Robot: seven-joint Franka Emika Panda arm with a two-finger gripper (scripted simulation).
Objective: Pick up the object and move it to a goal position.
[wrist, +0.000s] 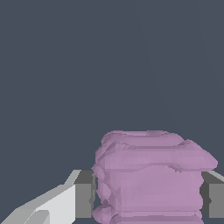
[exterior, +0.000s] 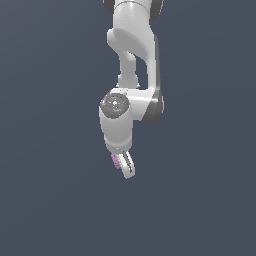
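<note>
The object [wrist: 151, 175] is a pale pink-purple, bumpy, roughly cube-shaped lump. In the wrist view it fills the space between the two grey finger pads [wrist: 84, 194], which press on both its sides. In the exterior view only a small pink edge of the object [exterior: 116, 161] shows beside the white fingers [exterior: 128, 166]. My gripper [exterior: 122, 166] hangs at the end of the white arm near the middle of the exterior view, shut on the object.
A plain dark grey-blue background [exterior: 50, 150] surrounds the arm in both views. The arm's white links [exterior: 132, 45] rise from the gripper to the exterior view's upper edge. No goal marker shows.
</note>
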